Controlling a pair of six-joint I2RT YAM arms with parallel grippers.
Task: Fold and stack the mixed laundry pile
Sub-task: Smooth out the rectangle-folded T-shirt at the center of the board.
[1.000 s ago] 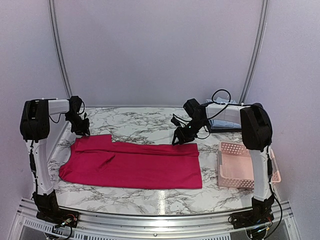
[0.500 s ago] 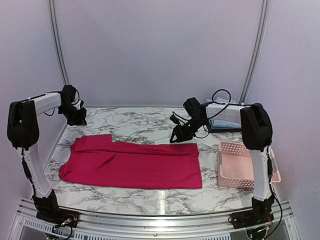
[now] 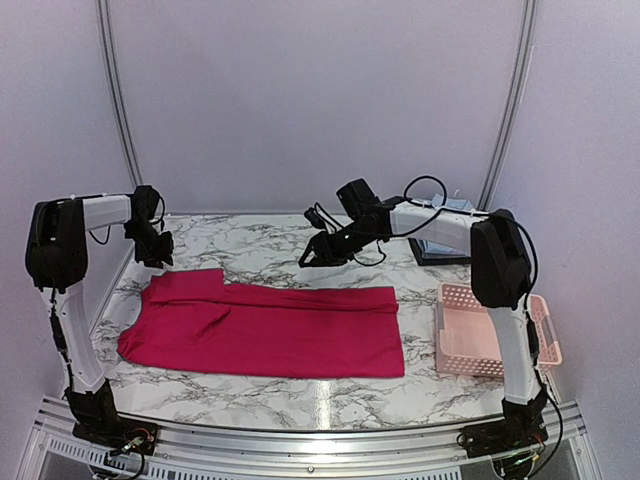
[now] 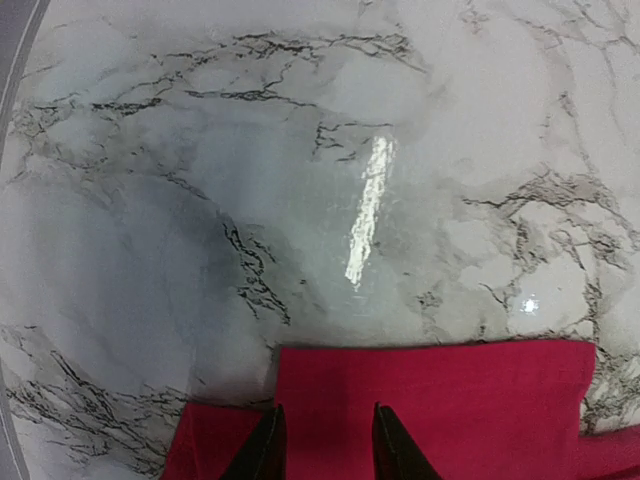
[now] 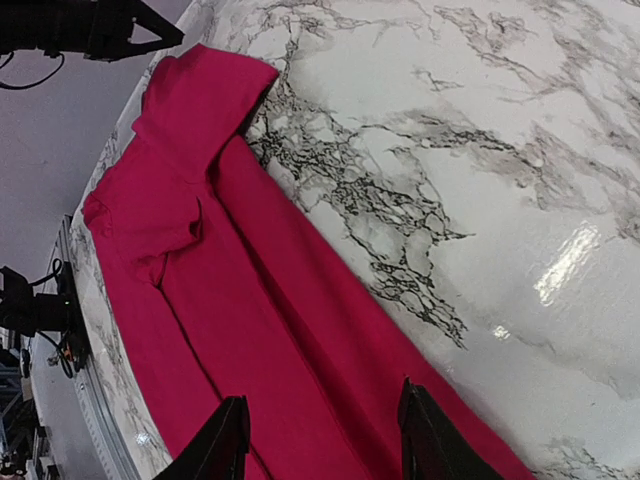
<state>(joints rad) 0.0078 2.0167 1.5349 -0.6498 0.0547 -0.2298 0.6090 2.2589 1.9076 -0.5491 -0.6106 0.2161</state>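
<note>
- The left end effector (image 4: 325,452) has its 2 fingers parted with nothing between them. It hovers just over the far left corner of the magenta-red garment (image 3: 265,330), above a squared flap of cloth.
- The right end effector (image 5: 320,440) is likewise parted and empty. It is held above the table (image 3: 270,255) just beyond the garment's far edge, near its middle.
- The garment lies flat on the table as 1 long band running left to right. Its right end is near the pink basket (image 3: 465,360).
- The step in hand looks like folding this garment, caught between grasps: the lengthwise fold seems done and the crosswise fold is not.
- The next move likely calls for the left fingers to come down and pinch the flap's corner. The cloth is thin and flat against the table, so they must catch every layer without dragging the band askew.
- The blue shirt lies folded in the black tray at the back right, but whether stacking has begun cannot be made out.
</note>
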